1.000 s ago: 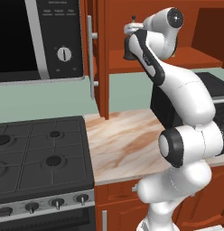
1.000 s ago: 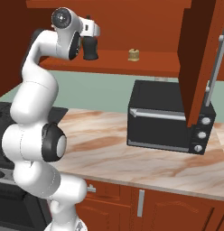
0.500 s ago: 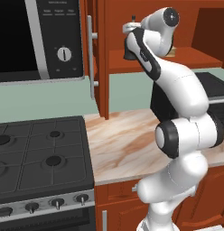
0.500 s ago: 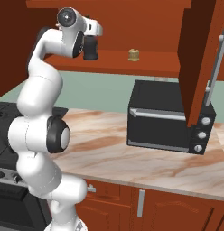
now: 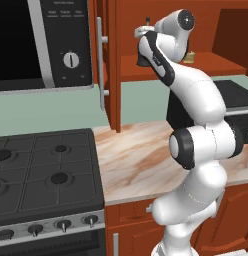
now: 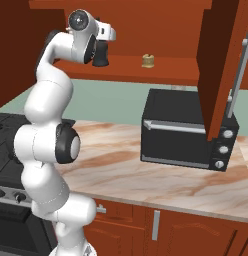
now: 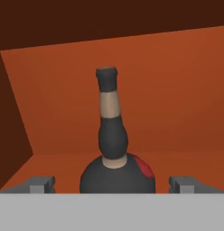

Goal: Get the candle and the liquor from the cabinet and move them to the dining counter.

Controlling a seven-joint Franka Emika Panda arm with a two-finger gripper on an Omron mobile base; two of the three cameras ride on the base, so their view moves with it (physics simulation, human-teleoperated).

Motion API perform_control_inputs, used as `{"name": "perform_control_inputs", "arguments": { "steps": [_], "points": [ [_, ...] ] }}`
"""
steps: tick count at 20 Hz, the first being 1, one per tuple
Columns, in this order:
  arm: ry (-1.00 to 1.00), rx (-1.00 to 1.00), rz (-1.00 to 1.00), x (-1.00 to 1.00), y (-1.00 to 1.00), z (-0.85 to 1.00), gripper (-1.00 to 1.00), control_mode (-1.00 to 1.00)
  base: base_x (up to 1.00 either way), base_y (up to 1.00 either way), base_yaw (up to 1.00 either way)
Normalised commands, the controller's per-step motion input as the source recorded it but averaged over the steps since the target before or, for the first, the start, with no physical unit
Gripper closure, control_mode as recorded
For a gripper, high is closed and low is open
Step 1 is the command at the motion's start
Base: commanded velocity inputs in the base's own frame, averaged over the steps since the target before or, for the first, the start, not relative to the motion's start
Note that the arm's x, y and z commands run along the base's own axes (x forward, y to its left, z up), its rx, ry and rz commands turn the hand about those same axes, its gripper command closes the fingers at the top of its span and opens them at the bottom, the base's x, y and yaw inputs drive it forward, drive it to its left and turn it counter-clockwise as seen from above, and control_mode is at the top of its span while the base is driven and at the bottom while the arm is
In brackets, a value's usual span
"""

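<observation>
Kitchen: black stove (image 5: 43,172) left, marbled bench (image 6: 146,167) carrying a black toaster oven (image 6: 183,130) toward its right end. Above, open red-brown cabinet (image 6: 218,65). On its shelf, bottle (image 7: 114,149) upright near the left wall, neck up; candle (image 6: 148,60) farther right. Gripper (image 7: 114,184) wide open, straddling the bottle, gripping nothing.

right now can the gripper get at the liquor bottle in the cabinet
Probably yes: the cabinet door stands open, the open gripper faces the liquor straight on, and nothing stands between them.
</observation>
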Motion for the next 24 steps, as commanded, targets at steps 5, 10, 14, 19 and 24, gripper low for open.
{"name": "perform_control_inputs", "arguments": {
  "steps": [5,10,14,19,24],
  "points": [
    [0.0,0.0,0.0,0.2,-0.01,-0.03,-1.0,-1.0,0.0,0.0,0.0],
    [0.0,0.0,0.0,0.26,-0.01,-0.01,-1.0,-1.0,0.0,0.0,0.0],
    [0.0,0.0,0.01,0.18,-0.02,0.0,-1.0,-1.0,0.0,0.0,0.0],
    [0.0,0.0,0.03,0.11,0.0,0.0,-1.0,-1.0,0.0,0.0,0.0],
    [0.0,0.0,0.04,0.03,0.0,-0.02,-1.0,-1.0,0.0,0.0,0.0]
  ]
}}
